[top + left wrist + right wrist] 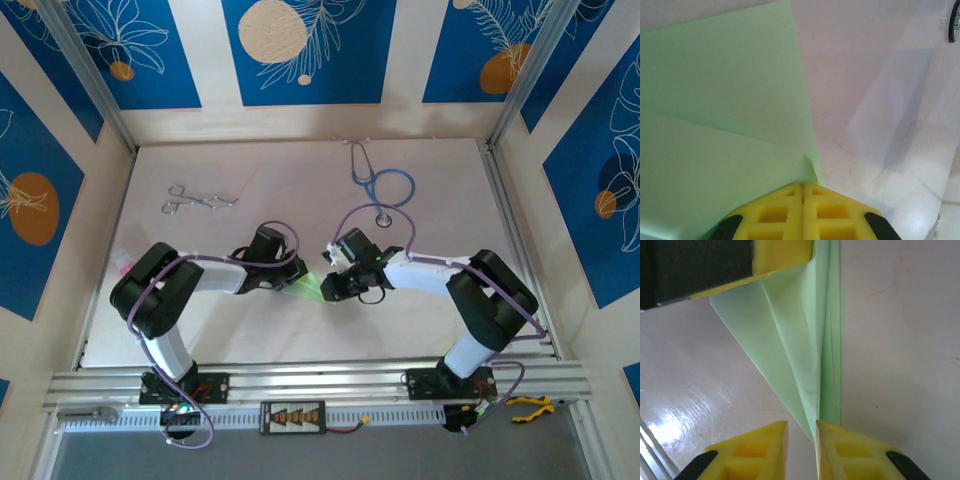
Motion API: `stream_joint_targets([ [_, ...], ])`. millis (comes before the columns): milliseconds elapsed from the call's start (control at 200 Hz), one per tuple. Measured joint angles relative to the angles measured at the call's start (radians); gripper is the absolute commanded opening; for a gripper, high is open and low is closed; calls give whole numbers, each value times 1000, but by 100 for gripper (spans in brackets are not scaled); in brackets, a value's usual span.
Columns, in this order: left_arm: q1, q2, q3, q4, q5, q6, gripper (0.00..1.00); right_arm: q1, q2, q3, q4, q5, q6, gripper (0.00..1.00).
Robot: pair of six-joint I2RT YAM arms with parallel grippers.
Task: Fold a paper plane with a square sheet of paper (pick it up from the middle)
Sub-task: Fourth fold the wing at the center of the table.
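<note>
While the left gripper (802, 192) has its yellow fingers pressed flat together with no gap at the seam, the right gripper (801, 427) holds its fingers a little apart, a clear slot between them. The plane (305, 287) lies on the table (200, 320) between the two grippers, in the middle of the near half.

In the left wrist view the plane (730, 100) spreads ahead and to the left of the closed tips. A small corner of it curls up right at the seam, and I cannot tell whether it is pinched there. A layer edge crosses the sheet on a slant.

In the right wrist view the plane (800, 350) is a long narrow triangle with stacked folds along its right side. Its sharp tip points at the right gripper and reaches the inner edge of one finger; the slot is far wider than the paper, so nothing is clamped. Its broad end meets the left gripper (782, 255) at the top.

A stethoscope (385, 185) and metal forceps (195, 200) lie at the far side, well apart from the plane.
</note>
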Motion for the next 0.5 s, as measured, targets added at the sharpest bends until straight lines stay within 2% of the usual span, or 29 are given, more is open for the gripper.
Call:
stream_joint_targets([
  [500,0,1,0,1,0,0,4,33,30,19,-56,76,-43,19],
])
